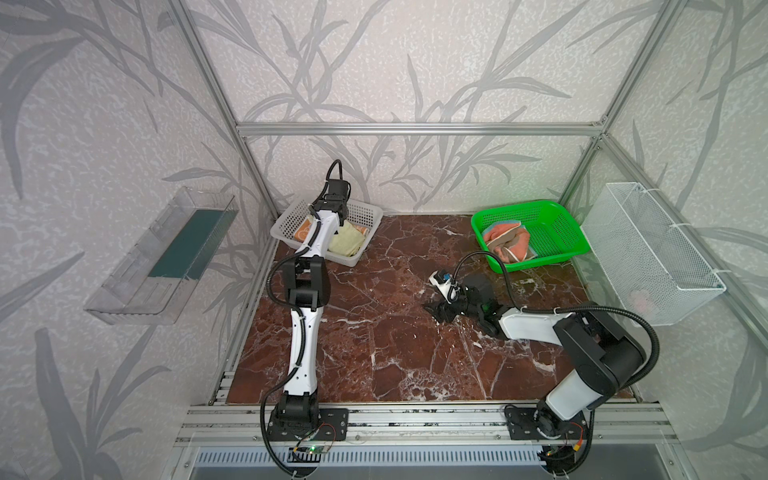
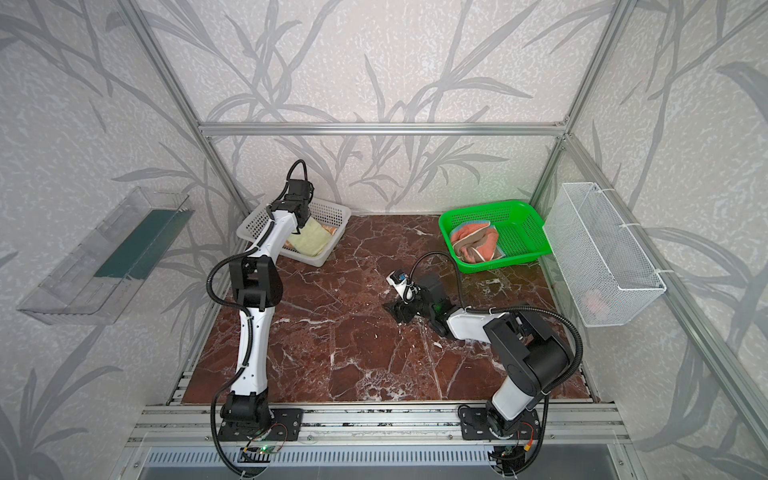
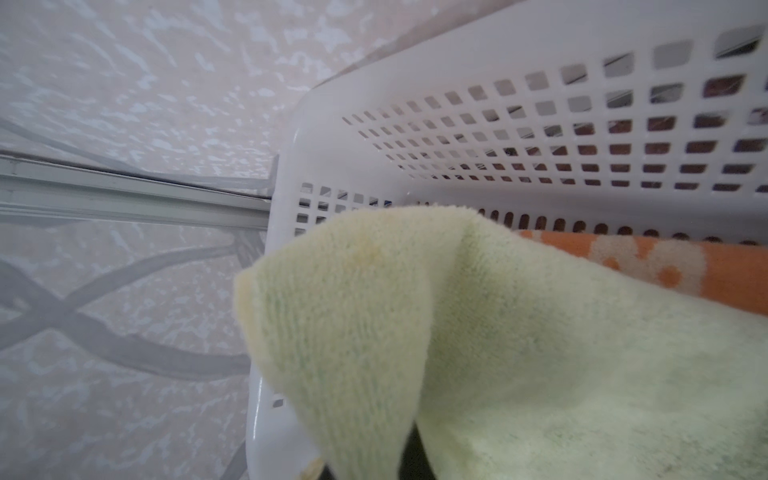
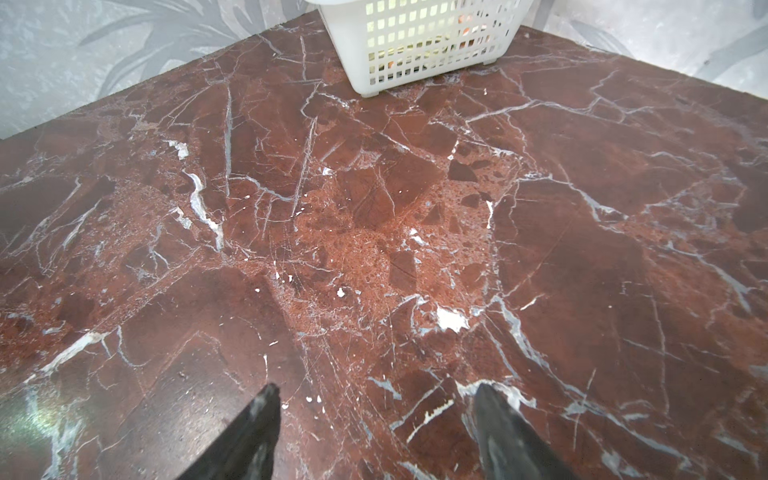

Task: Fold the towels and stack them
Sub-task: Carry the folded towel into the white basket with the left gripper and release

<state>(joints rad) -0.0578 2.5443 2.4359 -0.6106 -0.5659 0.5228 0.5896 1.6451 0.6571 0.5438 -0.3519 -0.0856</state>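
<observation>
Pale yellow towel (image 1: 345,243) is lying loosely bunched in the white basket (image 1: 365,216) at the back left corner of the table (image 1: 395,332). It is sitting on top of the orange towel (image 1: 302,232), which is poking out at both sides of it. From the left wrist view, a flap of the yellow towel (image 3: 498,332) is standing up right in front of the lens, with the orange towel (image 3: 665,266) and its white print lying behind it along the white basket's perforated wall (image 3: 457,62).

Salmon-pink towel (image 1: 507,241) is sitting crumpled, not folded, in the green basket (image 1: 548,232) at the back right. It is well apart from the other two.

Left gripper (image 1: 337,216) is reaching down into the white basket, right over the yellow towel. Its fingers are hiding behind the wrist in both top views. It is most likely pinching the towel.

Right gripper (image 1: 436,309) is hovering low over the bare marble near the middle of the table, pointing toward the white basket (image 4: 415,41). In its wrist view the right gripper (image 4: 376,392) is showing both dark fingers (image 4: 266,415) spread wide apart, with nothing between them.

No towel is lying out on the table itself.
</observation>
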